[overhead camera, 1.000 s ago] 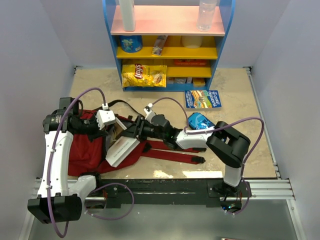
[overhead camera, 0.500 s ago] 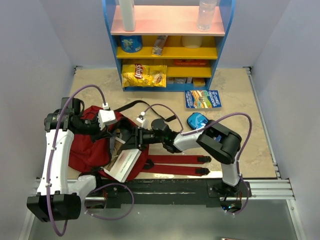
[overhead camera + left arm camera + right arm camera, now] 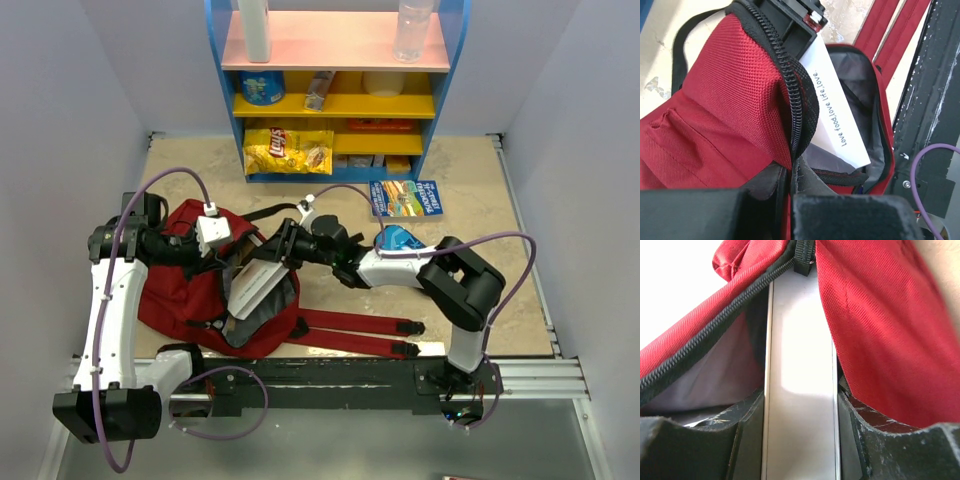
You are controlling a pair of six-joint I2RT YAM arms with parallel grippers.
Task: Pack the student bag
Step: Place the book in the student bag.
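Bag point(image 3: 170, 298) lay near-left on counter point(image 3: 480, 250), soft, floppy; likely best held at zipper rim point(image 3: 790, 100). Left claw point(image 3: 790, 192) pinched that rim; right claw point(image 3: 800, 425) clamped stiff book point(image 3: 258, 282), half inside.

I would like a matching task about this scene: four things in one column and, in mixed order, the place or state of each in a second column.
Things
1. white book
2. yellow chips bag
3. blue pencil case
4. student bag

Places or states
A. in the lowest compartment of the shelf
B. on the table, close to the right arm
C. opening edge pinched by the left claw
D. held in the right claw, partly inside the bag

Pairs: 1-D, 2-A, 3-B, 4-C
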